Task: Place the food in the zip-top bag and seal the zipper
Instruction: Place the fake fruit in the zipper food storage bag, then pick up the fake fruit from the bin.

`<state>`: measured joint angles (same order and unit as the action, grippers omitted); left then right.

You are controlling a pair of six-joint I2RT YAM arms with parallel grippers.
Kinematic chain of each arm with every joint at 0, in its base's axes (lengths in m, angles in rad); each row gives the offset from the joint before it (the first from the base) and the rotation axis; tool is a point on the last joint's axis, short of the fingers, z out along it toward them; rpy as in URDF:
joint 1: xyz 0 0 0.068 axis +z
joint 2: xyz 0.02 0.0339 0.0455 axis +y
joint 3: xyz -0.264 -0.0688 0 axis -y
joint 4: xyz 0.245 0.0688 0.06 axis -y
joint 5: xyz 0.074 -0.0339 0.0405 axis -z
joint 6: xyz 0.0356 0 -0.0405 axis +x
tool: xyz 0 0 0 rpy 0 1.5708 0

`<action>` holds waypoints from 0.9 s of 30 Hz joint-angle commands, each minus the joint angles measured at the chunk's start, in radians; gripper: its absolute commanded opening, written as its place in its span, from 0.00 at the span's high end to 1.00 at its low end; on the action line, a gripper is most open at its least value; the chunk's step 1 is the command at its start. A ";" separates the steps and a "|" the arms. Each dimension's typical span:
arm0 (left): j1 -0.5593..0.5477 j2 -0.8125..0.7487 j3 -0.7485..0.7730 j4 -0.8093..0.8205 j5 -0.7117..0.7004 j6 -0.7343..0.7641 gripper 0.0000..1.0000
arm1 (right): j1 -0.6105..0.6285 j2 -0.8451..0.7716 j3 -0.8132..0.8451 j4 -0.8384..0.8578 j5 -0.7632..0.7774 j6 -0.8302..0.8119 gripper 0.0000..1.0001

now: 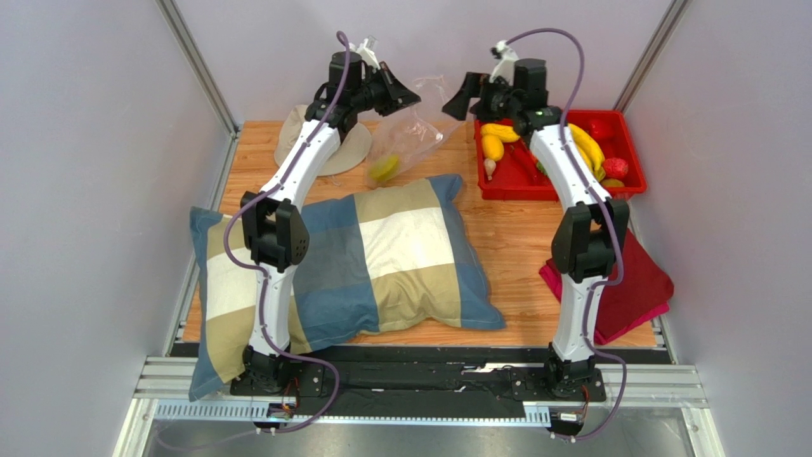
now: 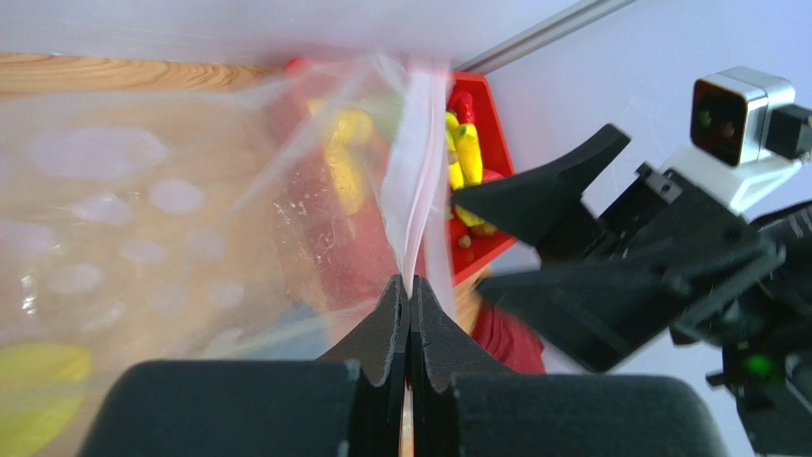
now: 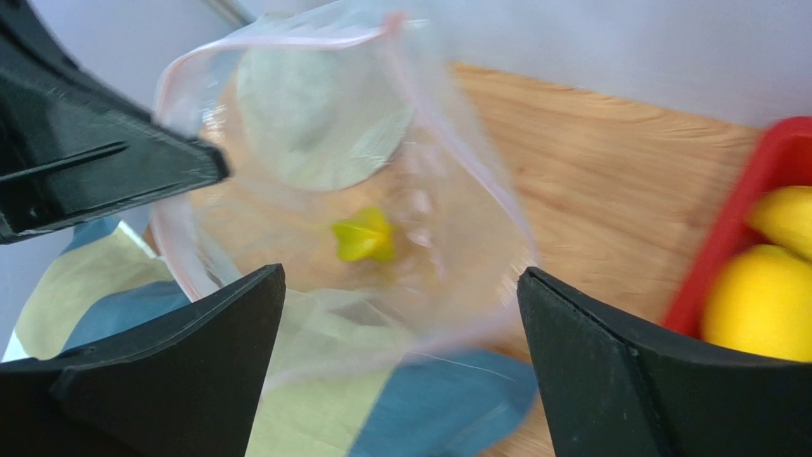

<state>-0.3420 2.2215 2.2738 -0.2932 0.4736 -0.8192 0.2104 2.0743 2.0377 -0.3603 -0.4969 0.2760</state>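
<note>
My left gripper [image 1: 408, 93] is shut on the pinkish zipper strip [image 2: 416, 181] of the clear zip-top bag [image 1: 412, 129] and holds its mouth up at the table's back. The bag hangs open in the right wrist view [image 3: 353, 190]. A yellow-green toy piece [image 1: 384, 168] lies inside it, seen through the plastic [image 3: 364, 237]. My right gripper [image 1: 461, 99] is open and empty, facing the bag's mouth, a short way right of it [image 3: 400, 286]. More food, yellow bananas [image 1: 587, 145], a lemon [image 1: 493, 147] and red pieces [image 1: 615, 168], lies in the red bin [image 1: 629, 129].
A checked pillow [image 1: 381, 252] covers the table's middle and left. A beige bucket hat [image 1: 329, 152] lies behind the left arm. A red cloth [image 1: 634, 286] lies at the right front. Grey walls enclose the back and sides.
</note>
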 commanded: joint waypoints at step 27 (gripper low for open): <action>0.008 -0.010 -0.019 0.066 0.017 -0.015 1.00 | -0.194 0.365 0.128 0.026 0.121 -0.189 0.31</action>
<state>-0.3328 2.2219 2.2574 -0.2642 0.4812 -0.8318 0.0124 2.4245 2.1590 -0.3843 -0.4088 0.1417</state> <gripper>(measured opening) 0.010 0.694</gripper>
